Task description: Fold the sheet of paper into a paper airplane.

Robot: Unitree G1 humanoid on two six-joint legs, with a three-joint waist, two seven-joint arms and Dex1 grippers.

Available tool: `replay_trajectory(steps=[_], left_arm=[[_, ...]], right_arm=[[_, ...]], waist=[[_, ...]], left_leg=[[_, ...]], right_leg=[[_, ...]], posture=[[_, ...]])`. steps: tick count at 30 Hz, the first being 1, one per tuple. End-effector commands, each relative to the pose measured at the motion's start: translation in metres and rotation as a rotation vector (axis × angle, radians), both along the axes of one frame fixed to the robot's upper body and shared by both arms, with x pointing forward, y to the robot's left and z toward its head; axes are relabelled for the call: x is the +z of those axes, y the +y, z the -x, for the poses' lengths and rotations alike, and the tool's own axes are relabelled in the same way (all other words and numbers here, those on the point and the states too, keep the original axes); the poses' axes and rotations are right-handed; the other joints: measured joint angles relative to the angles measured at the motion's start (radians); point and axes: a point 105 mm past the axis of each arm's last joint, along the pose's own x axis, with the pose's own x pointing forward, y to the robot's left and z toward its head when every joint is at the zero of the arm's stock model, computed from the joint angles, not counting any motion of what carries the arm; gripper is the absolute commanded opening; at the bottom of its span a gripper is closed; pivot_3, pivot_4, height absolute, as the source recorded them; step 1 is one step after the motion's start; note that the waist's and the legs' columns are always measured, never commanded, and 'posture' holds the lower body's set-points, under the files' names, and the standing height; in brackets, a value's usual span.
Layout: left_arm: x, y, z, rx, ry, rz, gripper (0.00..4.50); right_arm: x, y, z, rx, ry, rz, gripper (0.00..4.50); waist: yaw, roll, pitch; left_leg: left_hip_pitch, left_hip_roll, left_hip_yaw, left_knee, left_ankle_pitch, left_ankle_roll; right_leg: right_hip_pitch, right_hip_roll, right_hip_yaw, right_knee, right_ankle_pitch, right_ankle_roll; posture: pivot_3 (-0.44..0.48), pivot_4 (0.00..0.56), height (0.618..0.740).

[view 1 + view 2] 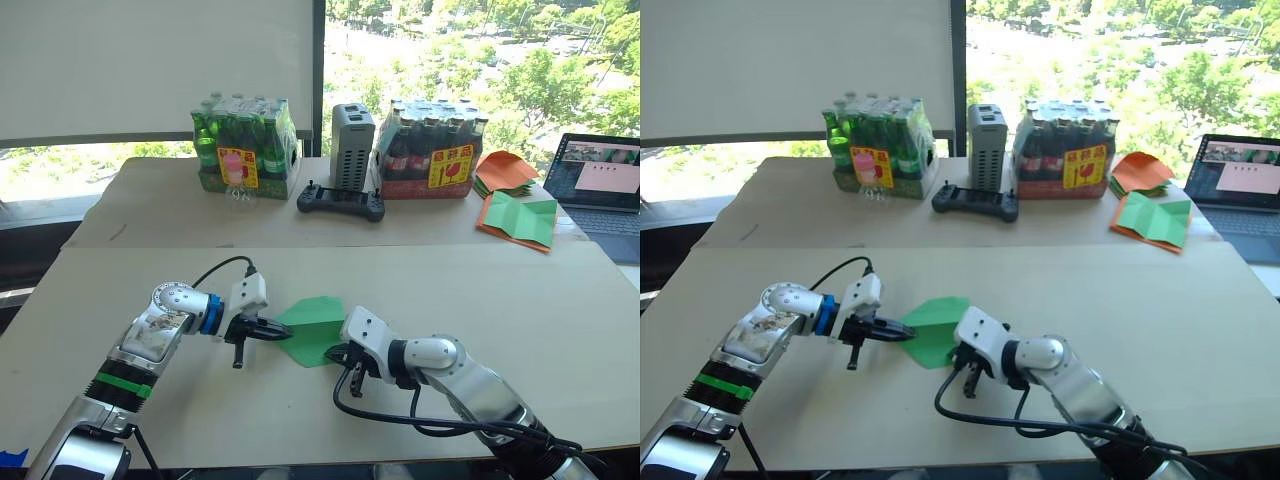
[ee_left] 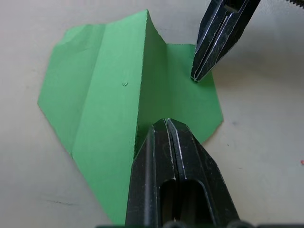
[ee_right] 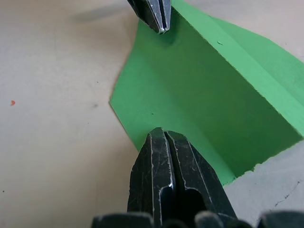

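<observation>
In the lower left of the head view, the left gripper reaches in from the left with its two black fingers pressed together, their tips resting on the left edge of the thin bright green sheet of paper. The closed fingers appear to press down on the sheet rather than pinch it. The sheet lies just below the middle of the frame on the pale wooden table, already partly folded: a raised crease runs along it and one flap stands up from the surface, seen clearly in the left wrist view. Right of it, the right gripper also has its fingers shut, with the tips down on the sheet's lower right edge.

The step in hand looks like a mid-fold one, both grippers pinning the paper flat while a wing or centre crease is being set; the dart is not yet finished. The next move probably calls for one gripper to hold the paper fast while the other slides along the raised crease to flatten it, taking care that the light sheet does not skid on the smooth table.
</observation>
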Motion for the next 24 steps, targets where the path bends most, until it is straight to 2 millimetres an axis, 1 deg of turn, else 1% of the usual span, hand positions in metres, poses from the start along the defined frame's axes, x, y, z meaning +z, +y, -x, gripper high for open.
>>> replay_trajectory(steps=[1, 4, 6, 10, 14, 17, 24], left_arm=[[0.020, 0.006, -0.017, 0.039, -0.065, 0.016, 0.03], [0.022, 0.012, -0.034, 0.068, -0.091, -0.007, 0.03], [0.013, 0.012, -0.042, 0.069, -0.102, -0.045, 0.03], [0.001, 0.008, -0.050, 0.043, -0.118, -0.083, 0.03], [-0.006, 0.005, -0.048, -0.008, -0.131, -0.121, 0.03], [-0.008, 0.004, -0.044, -0.041, -0.136, -0.131, 0.03], [0.001, -0.002, -0.031, -0.093, -0.135, -0.092, 0.03]], right_arm=[[-0.004, 0.000, 0.004, 0.012, 0.018, 0.017, 0.00], [-0.005, 0.002, 0.005, 0.017, 0.019, 0.018, 0.00], [-0.005, 0.003, 0.006, 0.020, 0.019, 0.016, 0.00], [-0.004, 0.006, 0.007, 0.024, 0.019, 0.011, 0.00], [-0.002, 0.007, 0.008, 0.023, 0.020, 0.006, 0.00], [-0.002, 0.007, 0.008, 0.016, 0.020, 0.003, 0.00], [-0.003, 0.006, 0.006, 0.003, 0.023, 0.003, 0.00]], waist=[[0.000, 0.000, 0.000], [0.000, 0.000, 0.000], [0.000, 0.000, 0.000], [-0.001, 0.000, 0.000], [-0.002, -0.001, 0.000], [-0.002, -0.001, 0.000], [-0.003, -0.001, 0.000]], left_leg=[[0.000, 0.000, 0.000, 0.000, 0.000, 0.000], [0.000, 0.000, 0.000, 0.001, 0.000, 0.000], [0.000, 0.000, 0.000, 0.001, 0.000, 0.000], [0.000, 0.000, 0.000, 0.000, 0.000, 0.000], [-0.002, 0.000, 0.000, 0.001, 0.000, 0.000], [-0.002, 0.000, 0.000, 0.001, 0.000, 0.000], [-0.003, 0.000, 0.000, 0.001, 0.000, 0.000]], right_leg=[[0.000, 0.000, 0.000, 0.000, 0.000, 0.000], [0.000, 0.000, 0.000, 0.000, 0.000, 0.000], [0.001, 0.000, -0.001, 0.000, 0.000, 0.000], [0.001, 0.000, -0.001, 0.000, 0.000, 0.000], [-0.002, 0.000, -0.001, 0.001, 0.000, 0.000], [-0.002, 0.000, -0.001, 0.001, 0.000, 0.000], [-0.002, 0.000, -0.001, 0.001, 0.000, 0.000]], posture=[[0.000, 0.150, 0.678], [0.000, 0.150, 0.678], [0.000, 0.150, 0.678], [0.000, 0.150, 0.678], [0.000, 0.150, 0.678], [0.000, 0.150, 0.678], [0.000, 0.150, 0.678]])
